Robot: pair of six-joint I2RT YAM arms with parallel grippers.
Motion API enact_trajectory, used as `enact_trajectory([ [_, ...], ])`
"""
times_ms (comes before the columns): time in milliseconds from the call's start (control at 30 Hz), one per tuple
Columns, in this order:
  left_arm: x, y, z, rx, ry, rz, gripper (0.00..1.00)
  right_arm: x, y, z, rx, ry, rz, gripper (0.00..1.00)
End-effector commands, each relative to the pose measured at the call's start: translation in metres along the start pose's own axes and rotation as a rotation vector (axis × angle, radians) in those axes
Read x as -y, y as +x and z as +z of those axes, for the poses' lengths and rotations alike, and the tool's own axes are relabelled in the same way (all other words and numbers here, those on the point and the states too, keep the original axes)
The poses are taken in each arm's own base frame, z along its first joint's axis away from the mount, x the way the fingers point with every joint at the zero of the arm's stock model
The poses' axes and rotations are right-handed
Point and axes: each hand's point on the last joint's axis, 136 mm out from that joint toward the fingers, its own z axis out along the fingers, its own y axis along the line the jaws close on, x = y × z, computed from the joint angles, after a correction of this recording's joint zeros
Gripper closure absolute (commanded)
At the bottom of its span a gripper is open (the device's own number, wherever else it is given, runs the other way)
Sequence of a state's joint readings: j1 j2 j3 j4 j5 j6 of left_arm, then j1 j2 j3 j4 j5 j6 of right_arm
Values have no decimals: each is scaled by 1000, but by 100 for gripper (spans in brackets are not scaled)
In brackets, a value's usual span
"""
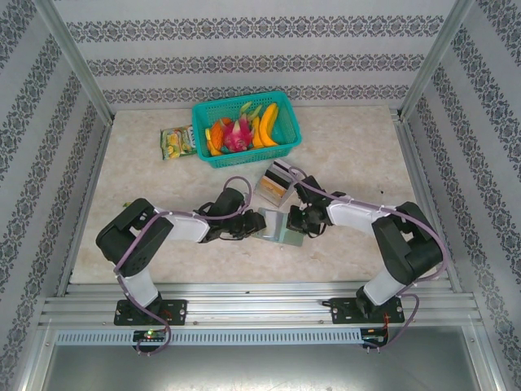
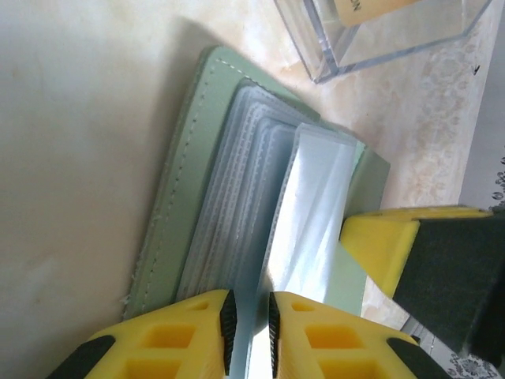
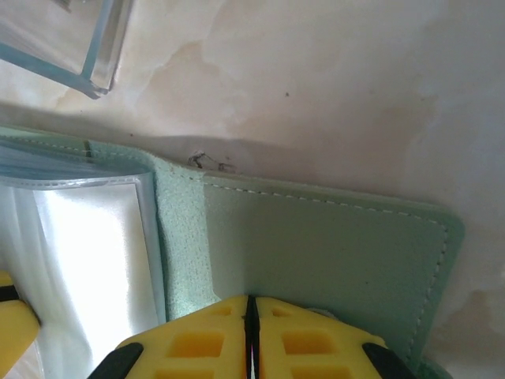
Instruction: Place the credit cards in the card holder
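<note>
The grey-green card holder [image 1: 282,232] lies open on the table between my two grippers. In the left wrist view its cover [image 2: 185,197] and its clear sleeves [image 2: 237,197] are spread. One raised sleeve [image 2: 312,213] runs between the nearly closed pads of my left gripper [image 2: 249,306]. My right gripper [image 3: 252,302] is nearly shut, its tips over the inner side of the other cover [image 3: 331,253]; one of its yellow fingers [image 2: 387,249] is on that flap. The credit cards [image 1: 277,177] stand in a small clear box just behind the holder; an orange-brown one [image 2: 371,6] shows.
The clear box [image 2: 379,47] stands close behind the holder, with its corner [image 3: 99,59] near my right gripper. A teal basket [image 1: 286,140] of toy fruit is at the back, a yellow-green snack packet [image 1: 177,142] to its left. Patterned walls enclose the table.
</note>
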State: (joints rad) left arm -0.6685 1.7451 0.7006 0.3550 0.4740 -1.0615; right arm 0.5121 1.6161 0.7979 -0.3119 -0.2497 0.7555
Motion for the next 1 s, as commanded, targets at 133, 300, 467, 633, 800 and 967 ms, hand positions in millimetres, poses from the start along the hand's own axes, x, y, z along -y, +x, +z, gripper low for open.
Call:
enact_trajectory([
  [133,-46,33,-24,9,-162,-80,77,16,-2,22,-60,93,-159,89],
  [300,-37,26,-30,18,-176,-27,76,1,-3,21,-80,54,-219,89],
  [467,-5,9,-53,105,-122,60,73,-17,-10,-8,-2,14,-222,86],
  [633,11,-3,-68,137,-152,148,72,-39,-23,-48,97,-59,-223,82],
  [800,20,-10,-68,154,-131,153,71,-47,-44,-84,231,-59,-252,74],
  [967,29,-24,-66,166,-109,143,69,-53,-67,-100,285,-19,-347,69],
])
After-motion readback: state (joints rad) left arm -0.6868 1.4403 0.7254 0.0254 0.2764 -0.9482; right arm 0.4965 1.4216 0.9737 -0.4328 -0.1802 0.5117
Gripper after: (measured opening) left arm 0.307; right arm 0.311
